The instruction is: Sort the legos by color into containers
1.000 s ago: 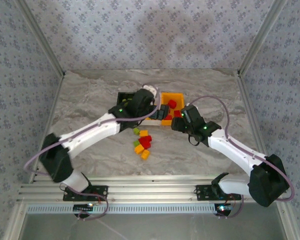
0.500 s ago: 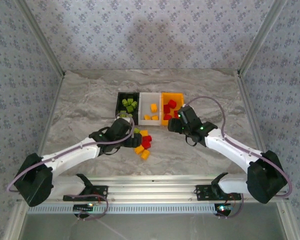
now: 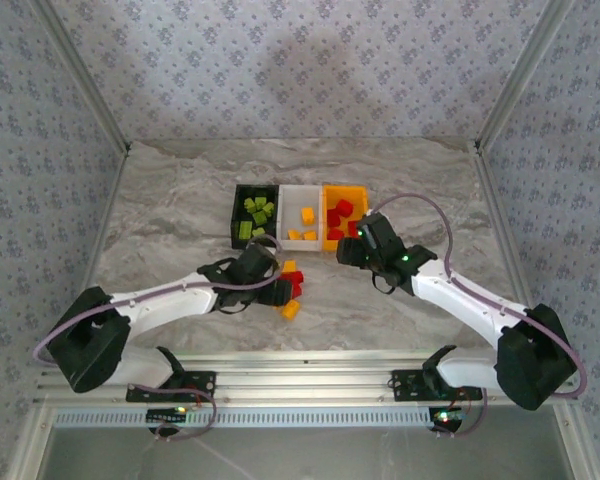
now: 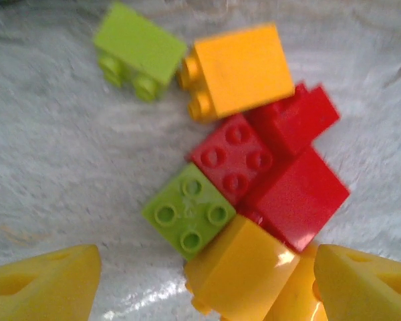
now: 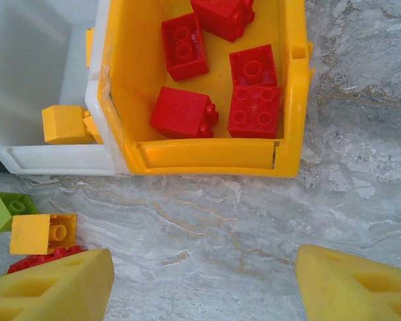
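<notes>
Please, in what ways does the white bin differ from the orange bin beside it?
The white bin holds orange-yellow bricks; the orange bin holds red bricks. The white bin holds fewer bricks than the orange bin. Both are open-top, rectangular and joined side by side.

Rested on a grey tabletop [image 3: 180,210] veined like marble, paler toward the back. Closed in on three sides by walls [image 3: 300,70] papered in pale grey-blue with a small repeating flower print. Framed at both back corners by slanting metal posts [image 3: 86,85]. Edged along the near side by ribbed metal rails [image 3: 300,385]. Lit softly and evenly, with faint blurred shadows on the back wall.
</notes>
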Controlling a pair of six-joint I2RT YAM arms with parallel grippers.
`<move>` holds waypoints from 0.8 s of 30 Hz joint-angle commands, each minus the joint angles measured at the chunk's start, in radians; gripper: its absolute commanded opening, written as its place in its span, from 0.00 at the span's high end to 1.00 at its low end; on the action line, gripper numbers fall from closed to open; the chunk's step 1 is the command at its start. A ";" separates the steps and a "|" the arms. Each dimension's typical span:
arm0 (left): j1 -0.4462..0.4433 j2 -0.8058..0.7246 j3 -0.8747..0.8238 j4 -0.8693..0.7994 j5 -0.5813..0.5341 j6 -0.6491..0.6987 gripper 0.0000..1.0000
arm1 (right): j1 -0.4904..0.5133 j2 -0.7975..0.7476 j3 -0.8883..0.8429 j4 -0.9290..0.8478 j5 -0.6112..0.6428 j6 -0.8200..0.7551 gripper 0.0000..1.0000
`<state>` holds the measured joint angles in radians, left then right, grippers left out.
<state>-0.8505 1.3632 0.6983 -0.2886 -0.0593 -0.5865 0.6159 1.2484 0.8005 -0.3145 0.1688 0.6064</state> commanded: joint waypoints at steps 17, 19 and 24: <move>0.015 -0.281 -0.120 -0.277 -0.130 -0.089 0.27 | -0.003 -0.023 -0.012 0.003 0.010 0.010 0.26; 0.013 -0.304 -0.093 -0.262 -0.101 -0.078 0.23 | -0.002 -0.024 -0.014 0.003 0.011 0.010 0.26; -0.008 -0.208 -0.034 -0.170 -0.057 -0.053 0.10 | -0.001 -0.027 -0.012 -0.003 0.014 0.010 0.26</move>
<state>-0.8448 1.1019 0.6182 -0.4927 -0.1448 -0.6617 0.6159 1.2430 0.7990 -0.3126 0.1684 0.6067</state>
